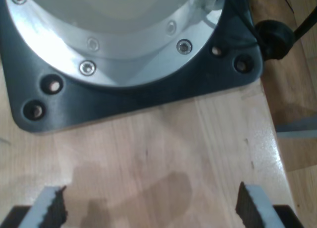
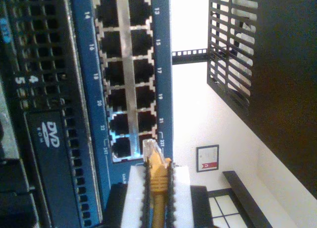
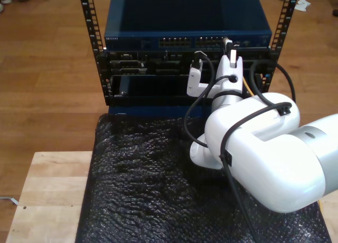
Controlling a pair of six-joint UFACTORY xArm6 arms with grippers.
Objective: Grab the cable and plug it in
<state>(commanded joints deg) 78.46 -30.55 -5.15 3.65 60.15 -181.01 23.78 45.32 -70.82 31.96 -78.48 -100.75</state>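
My second gripper (image 2: 157, 188) is clamped on the yellow-orange cable (image 2: 158, 181) just behind its clear plug (image 2: 151, 149), white padded fingers (image 2: 134, 193) squeezing the ribbed strain-relief boot. The plug tip sits right at the bottom row of ports on the blue network switch (image 2: 86, 89), touching or nearly touching the metal frame of the port block (image 2: 126, 74); too blurry to say if it's started in.

Biggest risk as I see it: the plug looks a bit off the port opening, so pushing now could jam the tip on the shiny metal divider, bend the latch tab, or let the ribbed boot slide back through the pads. The cable's floppy, so the plug could also twist.

My first gripper (image 1: 151, 203) is wide open and holding nothing, serrated black pads (image 1: 54, 205) over the pale wooden tabletop (image 1: 163, 148) beside a dark arm base plate (image 1: 148, 96) with a brushed aluminium flange (image 1: 119, 34).

In the exterior view the arm (image 3: 264, 153) reaches over crinkly black bubble wrap (image 3: 148, 185) toward the rack (image 3: 100, 68).
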